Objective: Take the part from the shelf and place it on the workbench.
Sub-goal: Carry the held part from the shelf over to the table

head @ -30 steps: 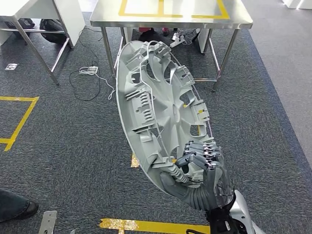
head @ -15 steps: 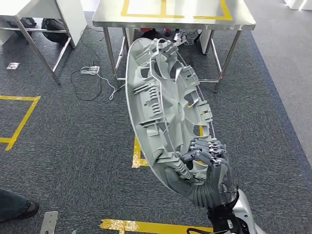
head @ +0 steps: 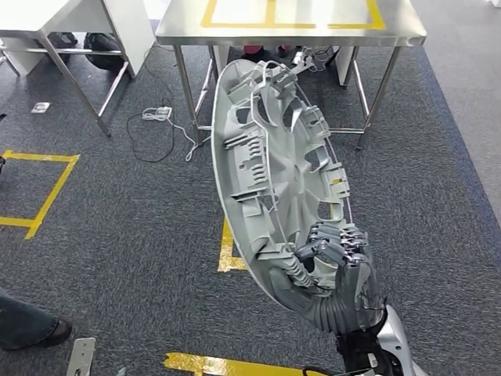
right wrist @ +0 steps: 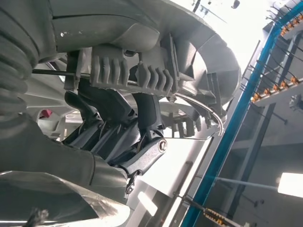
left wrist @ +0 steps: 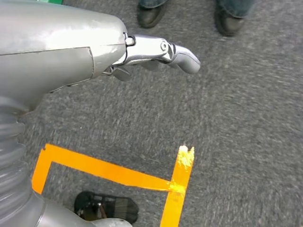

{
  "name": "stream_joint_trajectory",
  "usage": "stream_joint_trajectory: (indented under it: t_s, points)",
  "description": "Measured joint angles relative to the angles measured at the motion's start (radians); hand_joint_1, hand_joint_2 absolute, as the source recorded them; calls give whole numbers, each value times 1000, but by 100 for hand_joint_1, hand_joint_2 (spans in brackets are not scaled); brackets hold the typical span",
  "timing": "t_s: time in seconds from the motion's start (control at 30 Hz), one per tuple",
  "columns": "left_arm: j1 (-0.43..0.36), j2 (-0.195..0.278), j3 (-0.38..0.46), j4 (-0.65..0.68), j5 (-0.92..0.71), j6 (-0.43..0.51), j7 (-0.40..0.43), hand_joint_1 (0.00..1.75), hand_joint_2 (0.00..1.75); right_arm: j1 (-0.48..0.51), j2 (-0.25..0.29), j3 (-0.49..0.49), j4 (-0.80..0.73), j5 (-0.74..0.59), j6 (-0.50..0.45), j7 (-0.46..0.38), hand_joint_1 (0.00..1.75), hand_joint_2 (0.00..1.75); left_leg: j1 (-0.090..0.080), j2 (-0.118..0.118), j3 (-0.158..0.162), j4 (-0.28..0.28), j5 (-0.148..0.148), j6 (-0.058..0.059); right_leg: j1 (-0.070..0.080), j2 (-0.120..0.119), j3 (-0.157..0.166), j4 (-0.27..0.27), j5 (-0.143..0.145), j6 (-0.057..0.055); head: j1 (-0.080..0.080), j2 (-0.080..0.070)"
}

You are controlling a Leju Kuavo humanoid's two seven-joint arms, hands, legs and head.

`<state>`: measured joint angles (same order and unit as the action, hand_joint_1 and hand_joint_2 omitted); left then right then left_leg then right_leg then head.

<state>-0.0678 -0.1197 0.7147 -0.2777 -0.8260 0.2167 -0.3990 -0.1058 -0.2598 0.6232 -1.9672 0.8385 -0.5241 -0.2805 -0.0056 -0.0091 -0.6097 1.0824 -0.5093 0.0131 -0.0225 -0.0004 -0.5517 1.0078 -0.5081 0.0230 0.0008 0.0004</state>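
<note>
Though it is broad, the part [head: 278, 168] looks a light, stiff plastic wheel cover, held upright above the carpet near the workbench [head: 408, 30], its ribbed back showing. The right hand [head: 331, 270] clasps its near rim, the sensible hold; thin clips look breakable. The left hand [left wrist: 107, 52] hangs empty, fingers apparently straight.

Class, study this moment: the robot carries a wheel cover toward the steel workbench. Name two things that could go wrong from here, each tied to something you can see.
1. The right hand grips the wheel cover only at its lower rim, so the large tilted part might swing or slip.
2. The cover blocks much of the head view, including some of the space under the workbench, so it might strike the bench's edge.
</note>
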Motion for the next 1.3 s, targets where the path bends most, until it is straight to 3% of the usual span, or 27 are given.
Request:
stream_joint_trajectory:
  t_s: [0.1,0.13,0.17,0.23,0.3,0.33,0.47,0.53,0.6,0.63,0.67,0.7,0.77,0.8,0.83,0.87,1.0,1.07,1.13,1.17,1.2,1.27,1.3]
  points:
    - [1,0,0,0,0,0,0,0,175,0,2,-1,0,0,0,-1,175,175,6,1,-97,187,-69,-14,0,-3,16,-1,-12,-10,-4,0]
    - [3,1,0,0,0,0,0,0,175,1,2,-1,0,0,0,0,175,175,8,1,-124,227,-71,-15,1,-3,21,-1,-17,-11,-4,0]
    - [4,1,0,0,0,0,1,0,175,1,2,-2,0,0,0,0,175,175,9,1,-134,231,-53,-15,1,-3,29,-1,-23,-10,-4,0]
    - [6,1,0,0,0,0,1,0,175,2,2,-2,0,0,0,0,175,175,10,1,-104,131,33,-10,0,-2,50,-1,-38,-6,-4,0]
    - [6,2,0,0,0,0,1,0,175,1,2,-2,0,0,-1,0,175,175,6,2,-57,22,87,-2,2,-2,62,-4,-53,3,-5,0]
    - [5,2,0,0,0,0,1,0,175,-1,3,-3,-1,0,-2,0,175,175,4,3,-43,-10,87,2,3,-3,64,-5,-58,7,-5,0]
    - [8,2,0,0,1,1,1,0,175,-9,5,-13,-3,-2,-6,3,175,175,4,1,-24,-44,60,20,3,-4,59,-4,-71,26,-6,0]
    - [7,2,0,0,1,1,1,0,175,-14,5,-24,-3,-4,-7,7,175,175,8,0,-11,-53,54,31,3,-2,16,73,-105,31,-1,0]
    - [7,2,0,0,1,1,1,0,175,-16,5,-36,-2,-6,-8,9,175,175,6,0,-3,-54,44,39,4,-1,-72,213,-147,32,2,0]
    - [8,2,0,0,1,1,1,0,175,-15,5,-41,-1,-7,-9,11,175,175,6,-1,3,-54,38,41,4,-1,-113,265,-150,33,2,0]
    - [10,2,0,0,1,1,1,0,175,-14,6,-47,0,-9,-9,13,175,175,5,-1,12,-54,31,41,4,-1,-138,284,-132,33,2,0]
    - [12,2,0,0,1,1,1,0,175,-14,6,-53,2,-11,-11,15,175,175,5,-3,23,-54,23,40,4,-1,-144,264,-93,33,3,0]
    - [14,1,0,0,1,1,1,0,175,-13,6,-66,6,-16,-12,19,175,175,5,-6,50,-54,4,35,4,-1,-113,146,6,29,3,0]
    - [13,1,0,0,1,1,1,0,175,-14,6,-72,7,-17,-14,19,175,175,4,-6,58,-53,-4,30,6,0,-91,91,36,26,2,0]
    - [12,2,0,0,1,2,1,0,175,-15,7,-76,8,-17,-15,19,175,175,3,-7,63,-52,-10,25,7,0,-72,52,45,21,2,0]
    - [11,2,0,0,2,2,1,0,175,-16,9,-80,9,-18,-16,19,175,175,2,-6,62,-52,-14,20,10,1,-63,38,37,17,1,0]
    - [10,2,0,0,1,4,1,0,175,-14,15,-99,11,-28,-18,24,175,175,4,-4,55,-28,-34,0,6,1,-41,15,21,-1,0,0]
    - [11,2,-1,0,1,4,1,0,175,-15,18,-109,13,-33,-19,25,175,175,9,-3,3,74,-72,-13,3,-2,-26,11,13,-10,-3,0]
    - [14,4,0,0,1,5,1,0,175,-14,21,-116,16,-37,-19,23,175,175,14,-3,-77,201,-103,-22,3,-3,-11,11,0,-12,-3,0]
    - [16,4,0,0,1,5,1,0,175,-13,22,-120,19,-39,-19,23,175,175,16,-3,-104,231,-94,-24,2,-3,-2,11,-7,-12,-3,0]
    - [18,5,0,0,1,5,1,0,175,-13,22,-125,22,-41,-19,23,175,175,17,-3,-113,222,-64,-25,2,-2,10,11,-15,-10,-3,0]
    - [19,6,0,0,1,5,1,0,175,-13,25,-133,25,-45,-19,23,175,175,19,-3,-87,114,31,-23,0,-2,34,10,-34,-4,-3,0]
    - [19,6,0,0,1,5,1,0,175,-14,26,-137,26,-47,-19,23,175,175,16,-2,-68,59,64,-21,1,-1,42,10,-44,2,-4,0]
